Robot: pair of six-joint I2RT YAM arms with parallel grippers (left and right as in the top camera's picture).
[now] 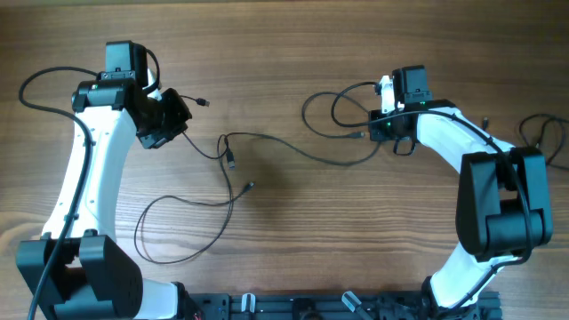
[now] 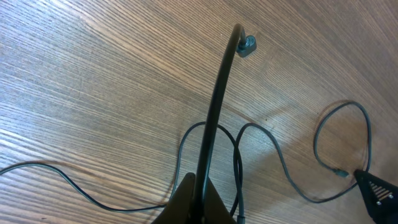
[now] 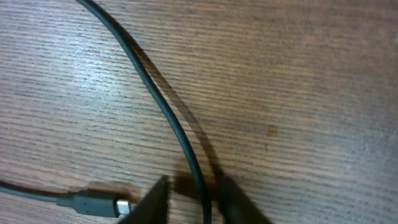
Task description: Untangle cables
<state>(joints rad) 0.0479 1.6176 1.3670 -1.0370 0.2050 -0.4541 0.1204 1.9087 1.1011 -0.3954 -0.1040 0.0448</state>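
Thin dark cables (image 1: 284,145) lie loosely across the wooden table between my arms, with small plugs near the middle (image 1: 229,160). My left gripper (image 1: 169,120) is shut on one cable (image 2: 217,99). That cable's silvery plug tip (image 2: 247,45) sticks out past the jaws (image 2: 199,186) above the table. My right gripper (image 1: 388,132) is low on the table beside a looped cable (image 1: 338,111). Its fingers (image 3: 193,193) are open on either side of a cable strand (image 3: 161,106). A plug (image 3: 93,202) lies just left of the fingers.
A big cable loop (image 1: 156,236) lies at the front left. Another thin cable (image 1: 542,133) lies at the far right edge. Thicker black arm cables run along both white arms. The arm bases stand at the front edge.
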